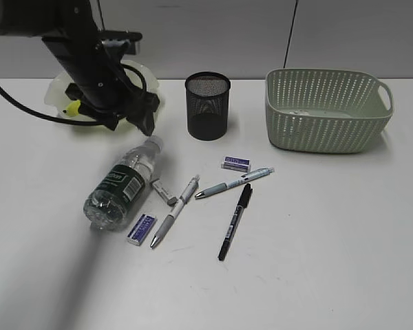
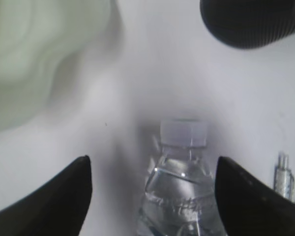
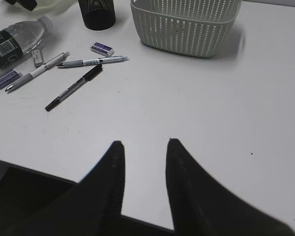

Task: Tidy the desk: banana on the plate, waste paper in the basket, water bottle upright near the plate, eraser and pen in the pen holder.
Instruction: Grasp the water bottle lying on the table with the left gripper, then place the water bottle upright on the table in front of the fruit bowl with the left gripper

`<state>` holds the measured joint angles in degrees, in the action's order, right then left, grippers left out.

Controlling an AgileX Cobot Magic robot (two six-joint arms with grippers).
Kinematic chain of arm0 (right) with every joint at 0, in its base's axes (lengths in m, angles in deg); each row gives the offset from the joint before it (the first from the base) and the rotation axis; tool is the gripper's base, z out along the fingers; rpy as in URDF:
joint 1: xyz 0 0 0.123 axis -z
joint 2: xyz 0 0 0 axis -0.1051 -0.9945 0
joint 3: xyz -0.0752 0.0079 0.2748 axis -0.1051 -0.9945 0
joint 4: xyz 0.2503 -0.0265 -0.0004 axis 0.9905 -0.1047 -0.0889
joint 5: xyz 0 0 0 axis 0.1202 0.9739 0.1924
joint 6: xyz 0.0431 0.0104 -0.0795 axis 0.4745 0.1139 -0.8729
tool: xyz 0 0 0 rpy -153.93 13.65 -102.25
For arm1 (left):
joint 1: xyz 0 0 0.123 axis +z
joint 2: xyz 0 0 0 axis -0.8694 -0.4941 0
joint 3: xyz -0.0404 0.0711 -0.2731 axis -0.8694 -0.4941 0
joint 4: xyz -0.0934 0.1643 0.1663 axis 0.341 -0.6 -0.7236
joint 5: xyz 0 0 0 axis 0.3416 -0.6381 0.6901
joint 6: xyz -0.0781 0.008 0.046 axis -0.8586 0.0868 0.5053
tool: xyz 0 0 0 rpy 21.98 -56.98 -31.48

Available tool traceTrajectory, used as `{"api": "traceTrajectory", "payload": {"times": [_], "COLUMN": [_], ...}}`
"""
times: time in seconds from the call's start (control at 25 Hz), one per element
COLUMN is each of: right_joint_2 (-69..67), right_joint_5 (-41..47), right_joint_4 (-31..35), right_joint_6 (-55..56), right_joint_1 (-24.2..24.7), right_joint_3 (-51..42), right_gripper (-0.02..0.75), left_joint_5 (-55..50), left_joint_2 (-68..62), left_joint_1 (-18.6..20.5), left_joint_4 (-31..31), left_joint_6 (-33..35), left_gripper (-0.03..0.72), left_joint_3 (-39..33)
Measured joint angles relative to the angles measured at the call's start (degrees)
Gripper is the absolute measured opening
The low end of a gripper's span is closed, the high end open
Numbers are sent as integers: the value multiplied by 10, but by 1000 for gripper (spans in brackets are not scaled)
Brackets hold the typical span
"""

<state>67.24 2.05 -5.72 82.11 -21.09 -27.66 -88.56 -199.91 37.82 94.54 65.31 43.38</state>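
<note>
Left fingers [image 2: 64, 196] spread wide astride the water bottle [image 2: 179, 191] neck, touching nothing.

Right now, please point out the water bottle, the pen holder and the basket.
water bottle [image 1: 120, 187]: exterior view, on its dark label.
pen holder [image 1: 207, 110]: exterior view, on its mesh wall.
basket [image 1: 323, 124]: exterior view, on its perforated front wall.

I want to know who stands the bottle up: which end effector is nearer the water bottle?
Left. The left end effector hangs open just over the water bottle, straddling its cap end. The right end effector hovers empty near the desk's front edge, far from it.
</note>
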Motion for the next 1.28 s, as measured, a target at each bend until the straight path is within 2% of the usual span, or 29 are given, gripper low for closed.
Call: {"api": "traceTrajectory", "payload": {"times": [0.16, 0.52, 0.6, 0.72, 1.08, 1.28], "right_joint_2": [0, 0, 0, 0, 0, 0], "right_joint_5": [0, 0, 0, 0, 0, 0], "right_joint_4": [0, 0, 0, 0, 0, 0], "right_joint_6": [0, 0, 0, 0, 0, 0], "right_joint_1": [0, 0, 0, 0, 0, 0], "right_joint_3": [0, 0, 0, 0, 0, 0], "right_gripper": [244, 244, 244, 244, 244, 244], "left_joint_5": [-68, -47, -46, -45, -55, -15], "left_joint_2": [-47, -96, -99, -101, -56, 55], "left_joint_1": [-1, -5, -12, -22, -27, -27], "left_joint_4": [6, 13, -11, -39, -44, -44], "left_joint_6": [6, 8, 8, 8, 8, -6], "left_gripper": [607, 612, 576, 421, 418, 406], "left_joint_3": [29, 34, 34, 34, 26, -48]}}
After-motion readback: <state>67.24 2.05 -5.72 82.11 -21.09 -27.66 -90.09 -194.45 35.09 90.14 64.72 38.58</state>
